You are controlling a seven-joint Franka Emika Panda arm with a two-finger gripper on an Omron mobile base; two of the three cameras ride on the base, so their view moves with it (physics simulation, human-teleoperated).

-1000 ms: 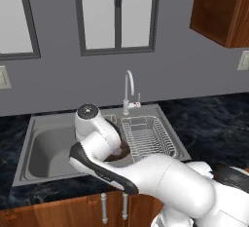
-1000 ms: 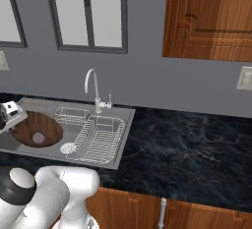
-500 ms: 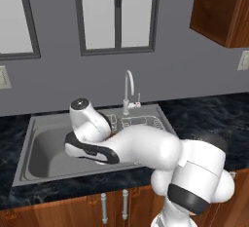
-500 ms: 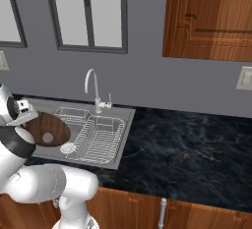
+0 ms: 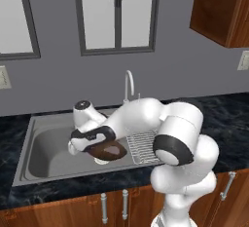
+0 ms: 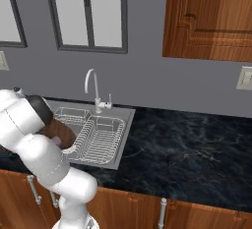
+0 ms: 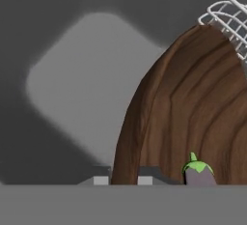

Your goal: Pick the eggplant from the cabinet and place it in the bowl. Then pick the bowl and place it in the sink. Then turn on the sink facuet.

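The wooden bowl (image 7: 193, 113) hangs low in the sink (image 7: 82, 84), and my gripper (image 7: 123, 178) is shut on its rim, one finger tip on each side of the edge. Inside the bowl lies the small purple eggplant (image 7: 198, 173) with its green cap. From the left base the bowl (image 5: 108, 150) shows under my gripper (image 5: 97, 147), over the left basin of the sink (image 5: 48, 145). My arm hides most of the bowl (image 6: 61, 133) from the right base. The faucet (image 5: 129, 82) stands behind the sink. The cabinet (image 6: 211, 16) hangs at the upper right.
A wire rack (image 5: 143, 145) fills the sink's right side, close beside the bowl (image 7: 231, 7). Dark marble counter (image 6: 187, 144) stretches to the right of the sink. Windows sit above the faucet (image 6: 93, 88).
My elbow has swung up while the hand has turned left and sunk a little into the basin. The bowl stays gripped and has clearly shifted.
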